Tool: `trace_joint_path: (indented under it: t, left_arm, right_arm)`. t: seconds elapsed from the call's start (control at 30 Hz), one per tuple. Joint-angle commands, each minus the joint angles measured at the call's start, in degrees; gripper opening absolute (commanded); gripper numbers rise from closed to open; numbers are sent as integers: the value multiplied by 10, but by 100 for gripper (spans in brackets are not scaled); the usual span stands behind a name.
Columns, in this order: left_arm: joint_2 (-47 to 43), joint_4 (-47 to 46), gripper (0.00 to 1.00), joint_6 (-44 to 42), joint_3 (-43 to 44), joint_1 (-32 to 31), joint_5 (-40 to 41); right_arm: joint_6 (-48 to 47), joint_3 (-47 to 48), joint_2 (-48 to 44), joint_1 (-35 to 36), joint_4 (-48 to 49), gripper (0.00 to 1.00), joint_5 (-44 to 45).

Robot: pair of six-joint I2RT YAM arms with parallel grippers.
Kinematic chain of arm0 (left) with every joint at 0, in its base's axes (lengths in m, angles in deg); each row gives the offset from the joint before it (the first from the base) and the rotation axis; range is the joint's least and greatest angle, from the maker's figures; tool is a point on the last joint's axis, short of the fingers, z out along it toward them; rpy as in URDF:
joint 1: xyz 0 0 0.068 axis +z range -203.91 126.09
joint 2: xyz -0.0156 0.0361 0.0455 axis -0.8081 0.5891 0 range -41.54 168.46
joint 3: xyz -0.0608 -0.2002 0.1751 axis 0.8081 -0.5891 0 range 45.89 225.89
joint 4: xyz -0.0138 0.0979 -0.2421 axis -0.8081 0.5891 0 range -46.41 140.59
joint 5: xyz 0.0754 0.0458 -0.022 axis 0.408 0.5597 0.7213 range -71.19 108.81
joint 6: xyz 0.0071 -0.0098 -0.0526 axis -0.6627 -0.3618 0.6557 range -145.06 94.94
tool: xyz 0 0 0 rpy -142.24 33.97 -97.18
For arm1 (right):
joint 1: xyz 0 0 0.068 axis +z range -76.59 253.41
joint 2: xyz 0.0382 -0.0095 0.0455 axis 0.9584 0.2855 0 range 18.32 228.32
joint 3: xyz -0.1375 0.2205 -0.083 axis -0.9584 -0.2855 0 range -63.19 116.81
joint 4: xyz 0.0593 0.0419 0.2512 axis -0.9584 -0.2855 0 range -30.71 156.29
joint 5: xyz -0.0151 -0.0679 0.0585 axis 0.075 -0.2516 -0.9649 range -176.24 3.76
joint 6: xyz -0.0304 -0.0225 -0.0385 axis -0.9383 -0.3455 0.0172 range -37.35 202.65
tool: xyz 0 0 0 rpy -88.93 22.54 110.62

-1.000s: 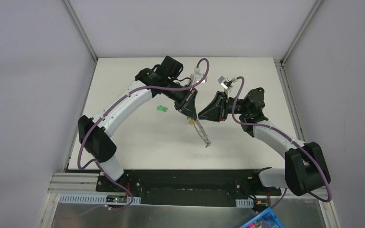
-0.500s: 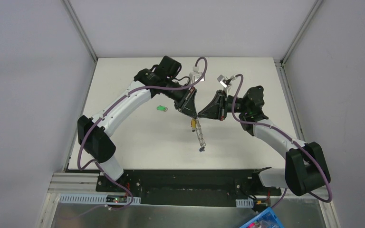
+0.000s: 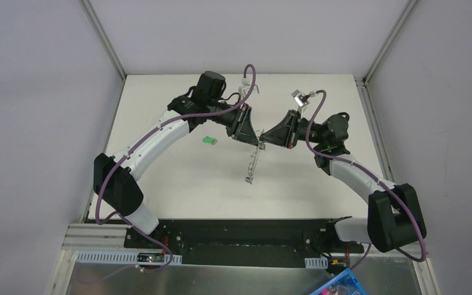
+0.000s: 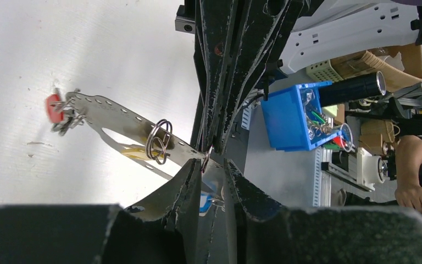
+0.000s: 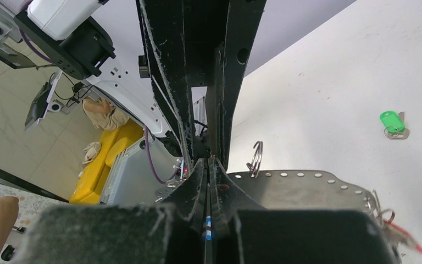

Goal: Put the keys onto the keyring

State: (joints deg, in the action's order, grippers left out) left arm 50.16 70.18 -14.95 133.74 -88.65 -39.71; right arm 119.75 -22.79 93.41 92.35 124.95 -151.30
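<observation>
Meeting over the middle of the bench (image 3: 178, 184), both arms' tips nearly touch. We see the R end effector (image 3: 265, 140) pinched fully closed on the top end of a perforated metal strip (image 3: 253, 165), which hangs tilted toward the near side. The L end effector (image 3: 252, 136) shows a narrow gap w/ the strip's end in it; we can't tell if it grips. On the strip: a wire keyring (image 4: 159, 142) thru a hole, a yellow key (image 4: 133, 152) beneath it, a red key (image 4: 53, 105) at the low end. A green key (image 3: 208, 140) lies alone on the bench, left of both tips.
</observation>
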Motion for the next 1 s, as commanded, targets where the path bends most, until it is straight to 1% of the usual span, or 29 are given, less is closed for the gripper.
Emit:
trace_joint_path:
  t: [0.0,0.2,0.27,0.37,0.47,0.63,0.77,0.8,0.83,0.97]
  left_arm:
    - [-22,-57,22,33,-4,5,-24]
    - [-20,-60,23,33,-6,6,-19]
    - [-20,-62,21,33,-8,6,-19]
    - [-21,-65,13,35,-10,6,-20]
    - [-21,-69,0,38,-13,6,-25]
    - [-26,-65,0,32,-14,6,-23]
    - [-30,-5,0,-14,1,8,4]
    - [-31,12,0,-27,5,8,14]
    - [-32,27,0,-40,9,8,25]
    - [-33,105,0,-94,29,8,58]
  right_arm:
    - [27,-1,-2,-6,64,0,16]
    - [38,-4,-1,-8,74,0,17]
    - [38,-5,-1,-8,74,0,17]
    - [38,-6,-1,-9,74,0,18]
    - [37,-7,0,-9,74,0,20]
    - [27,-10,0,-14,68,0,21]
    - [1,-12,-8,-18,54,0,16]
    - [-5,-12,-10,-18,49,2,13]
    - [-11,-10,-11,-19,45,6,10]
    - [-33,4,-16,-21,18,27,2]
